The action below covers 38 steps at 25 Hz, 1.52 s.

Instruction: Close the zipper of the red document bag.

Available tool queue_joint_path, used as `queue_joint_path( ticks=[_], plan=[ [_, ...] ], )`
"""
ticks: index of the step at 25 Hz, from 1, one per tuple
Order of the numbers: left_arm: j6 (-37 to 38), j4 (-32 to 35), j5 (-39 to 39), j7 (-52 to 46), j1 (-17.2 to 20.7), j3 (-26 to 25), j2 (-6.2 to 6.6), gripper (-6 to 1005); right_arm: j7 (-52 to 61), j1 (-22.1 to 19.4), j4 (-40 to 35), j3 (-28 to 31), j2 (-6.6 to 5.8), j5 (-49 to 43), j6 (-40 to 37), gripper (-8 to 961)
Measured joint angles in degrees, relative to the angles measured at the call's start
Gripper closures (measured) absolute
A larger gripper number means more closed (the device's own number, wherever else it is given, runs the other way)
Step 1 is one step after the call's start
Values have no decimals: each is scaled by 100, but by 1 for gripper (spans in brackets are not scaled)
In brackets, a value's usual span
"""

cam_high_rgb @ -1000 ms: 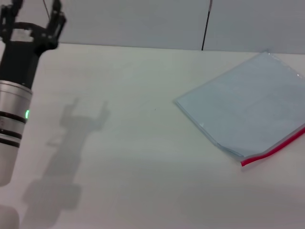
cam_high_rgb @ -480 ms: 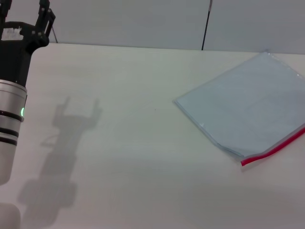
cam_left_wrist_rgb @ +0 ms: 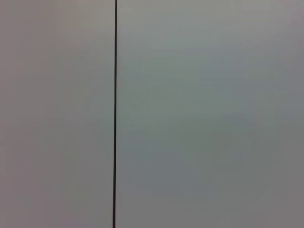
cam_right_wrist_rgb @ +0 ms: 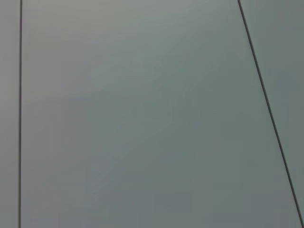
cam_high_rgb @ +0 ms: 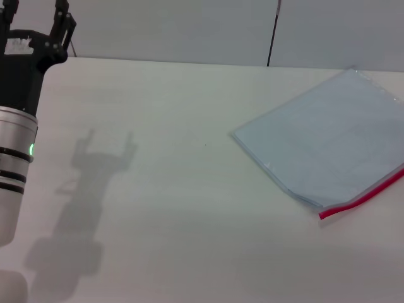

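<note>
The red document bag (cam_high_rgb: 328, 142), a flat translucent pale blue-grey pouch, lies skewed on the white table at the right in the head view. Its zipper (cam_high_rgb: 363, 199) is a thin bright red strip along the near right edge, running off the picture's right side. My left gripper (cam_high_rgb: 35, 14) is raised at the far left corner of the table, far from the bag, open with nothing between its black fingers. The right arm is out of view. Both wrist views show only a plain grey wall with dark seams.
The white table (cam_high_rgb: 170, 189) stretches bare between the left arm and the bag. The left arm's shadow (cam_high_rgb: 95, 170) falls on the table's left part. A grey wall with a dark vertical seam (cam_high_rgb: 273, 31) rises behind the table's far edge.
My left arm has moved to the left and slightly back, its shadow shifting with it. The bag has not moved.
</note>
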Motion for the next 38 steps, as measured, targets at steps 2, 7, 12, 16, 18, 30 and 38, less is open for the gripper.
queue_joint_path(
  ticks=[2,7,12,16,18,30,38],
  plan=[
    [0,-3,-2,0,0,0,0,199,-1,4,0,-5,-3,-2,-4,75],
    [0,-4,-4,0,1,-1,0,198,-1,5,0,-13,-10,-8,-11,76],
    [0,-4,-4,0,1,-2,0,199,-1,5,0,-10,-9,-9,-11,76],
    [1,-5,-4,0,1,-2,0,199,-1,5,0,12,-9,-9,-11,76],
    [1,-5,-4,0,1,-2,0,199,-1,5,0,17,-9,-9,-11,76],
    [1,5,-4,0,1,6,0,198,-1,5,0,-24,-9,-9,-9,76],
    [-4,4,-4,0,1,7,0,199,-1,5,-1,-25,-9,-9,-9,76]
  ],
)
